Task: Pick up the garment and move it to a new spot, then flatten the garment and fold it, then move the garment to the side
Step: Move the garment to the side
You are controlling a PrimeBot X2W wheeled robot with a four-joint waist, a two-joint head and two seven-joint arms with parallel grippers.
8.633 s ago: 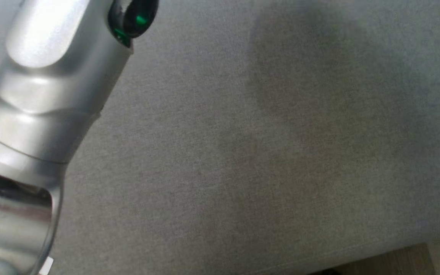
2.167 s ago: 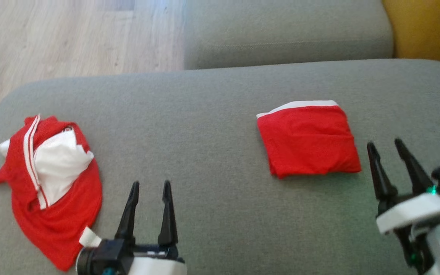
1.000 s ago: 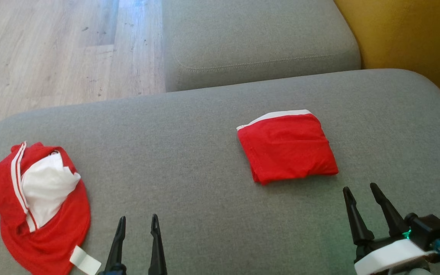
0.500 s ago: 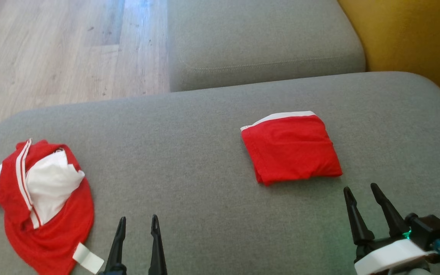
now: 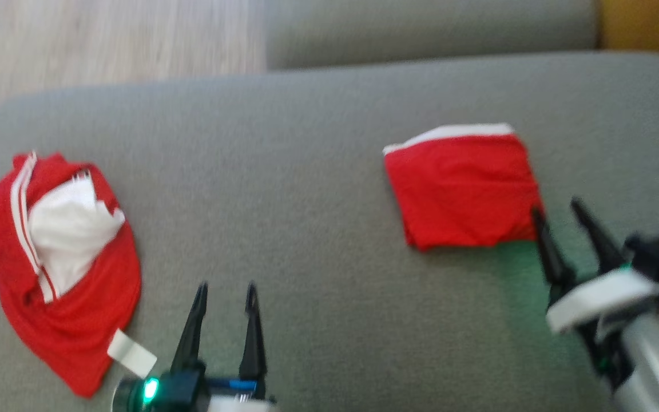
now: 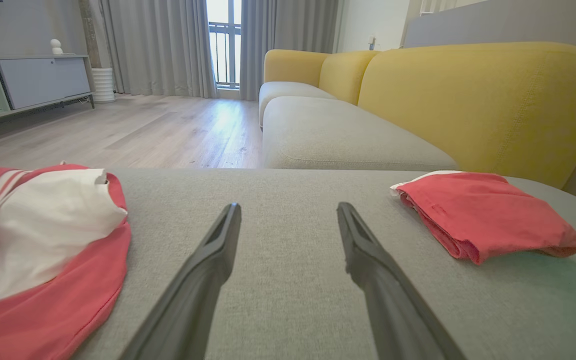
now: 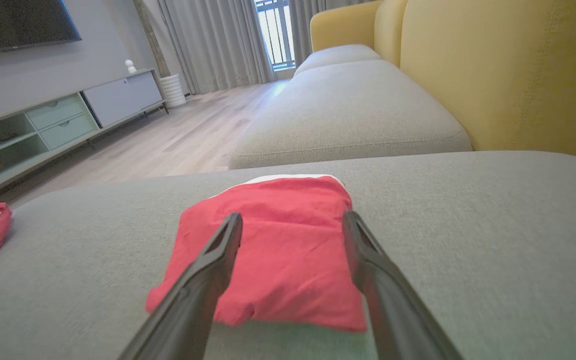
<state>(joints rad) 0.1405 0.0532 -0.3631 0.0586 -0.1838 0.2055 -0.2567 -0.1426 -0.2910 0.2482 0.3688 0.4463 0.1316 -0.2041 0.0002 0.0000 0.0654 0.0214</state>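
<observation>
Presently, both grippers hover over the grey cushion (image 5: 306, 171) with jaws spread wide, holding nothing. Left gripper (image 5: 226, 286) sits at 7 o'clock in the head view, between the two garments. Right gripper (image 5: 556, 206) sits at 4 o'clock, one fingertip by the near right corner of the folded red garment (image 5: 462, 189), which lies at 2 o'clock; contact cannot be confirmed. Crumpled red-and-white garment (image 5: 55, 257) lies at 9 o'clock, near the cushion's left end

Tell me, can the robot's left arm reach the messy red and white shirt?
Probably yes. The left gripper is open, the crumpled garment lies just to its left on the grey cushion, and nothing stands between them.
</observation>
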